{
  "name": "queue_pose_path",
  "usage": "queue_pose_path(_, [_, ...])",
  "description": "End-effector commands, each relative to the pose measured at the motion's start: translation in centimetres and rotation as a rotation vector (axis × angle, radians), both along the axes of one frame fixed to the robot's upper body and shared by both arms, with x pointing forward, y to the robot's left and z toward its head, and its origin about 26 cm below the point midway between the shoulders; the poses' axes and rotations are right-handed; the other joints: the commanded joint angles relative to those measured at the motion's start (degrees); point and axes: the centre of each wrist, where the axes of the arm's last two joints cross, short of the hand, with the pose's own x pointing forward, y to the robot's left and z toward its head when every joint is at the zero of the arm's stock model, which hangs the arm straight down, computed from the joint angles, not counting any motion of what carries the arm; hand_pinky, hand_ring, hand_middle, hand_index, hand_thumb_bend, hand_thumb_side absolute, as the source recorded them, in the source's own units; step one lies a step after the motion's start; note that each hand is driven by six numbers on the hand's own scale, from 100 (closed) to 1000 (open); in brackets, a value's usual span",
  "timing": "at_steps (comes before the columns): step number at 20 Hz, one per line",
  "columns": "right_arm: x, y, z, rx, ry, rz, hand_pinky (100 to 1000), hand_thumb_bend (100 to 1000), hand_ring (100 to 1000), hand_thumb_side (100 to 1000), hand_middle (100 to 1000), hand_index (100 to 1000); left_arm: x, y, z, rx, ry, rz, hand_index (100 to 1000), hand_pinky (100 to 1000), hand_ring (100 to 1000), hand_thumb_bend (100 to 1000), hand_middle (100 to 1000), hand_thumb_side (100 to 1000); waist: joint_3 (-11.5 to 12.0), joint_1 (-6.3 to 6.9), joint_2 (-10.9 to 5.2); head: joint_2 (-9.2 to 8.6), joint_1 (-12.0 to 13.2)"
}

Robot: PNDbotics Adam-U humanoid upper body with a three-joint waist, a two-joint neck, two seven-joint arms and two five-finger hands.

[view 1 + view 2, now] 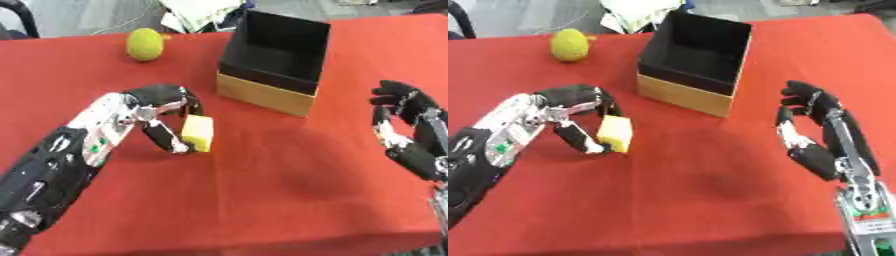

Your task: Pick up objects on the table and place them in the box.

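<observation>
- Covering most of what I could see, the red table [262, 200] carried everything, with some clutter of papers past its far edge.
- The box [273, 60], black inside with a tan outer wall, stood open-topped toward the far middle of the table; as far as I could see into it, nothing lay in there, so I judged that no object had been delivered.
- The left arm came in from the near left, and the left hand [162, 107] was curled over a yellow block [199, 133], fingers across its top and the thumb at its lower edge, pinching it.
- The right hand [815, 122] waited at the right side, fingers up and relaxed, holding nothing, well apart from the box.
- The yellow block sat just in front of the box and to its left, near but not touching it; whether it was clear of the cloth I could not tell.
- A yellow-green ball [145, 44] lay at the far left, beside the box and untouched.
- To my eye the job was at its beginning: the block was grasped but not carried over, and the ball was left after it.
</observation>
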Motion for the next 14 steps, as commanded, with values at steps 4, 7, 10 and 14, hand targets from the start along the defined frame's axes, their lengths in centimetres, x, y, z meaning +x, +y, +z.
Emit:
queue_pose_path(4, [0.1, -0.2, 0.7, -0.014, -0.022, 0.003, 700, 100, 746, 483, 744, 864, 0.1, 1.2, 4.2, -0.076, -0.101, 0.029, 621, 602, 491, 336, 471, 217, -0.09, -0.19, -0.95, 0.28, -0.05])
queue_pose_path(7, [0.1, -0.2, 0.7, -0.015, -0.021, 0.004, 700, 100, 746, 482, 744, 864, 0.1, 1.4, 6.5, -0.098, -0.152, 0.034, 625, 606, 494, 340, 475, 203, -0.17, -0.15, -0.98, 0.28, -0.08])
queue_pose_path(10, [0.1, -0.1, 0.7, -0.016, -0.022, 0.011, 699, 100, 746, 483, 744, 864, 0.4, 0.9, 9.2, -0.110, -0.211, 0.024, 628, 611, 497, 349, 479, 187, -0.53, -0.11, -0.92, 0.28, 0.11])
queue_pose_path(14, [0.2, 0.1, 0.8, -0.017, -0.024, 0.025, 699, 100, 747, 486, 744, 864, 1.1, -0.1, 11.8, -0.137, -0.271, 0.021, 631, 613, 501, 357, 482, 183, -1.50, 0.03, -0.73, 0.28, 0.50])
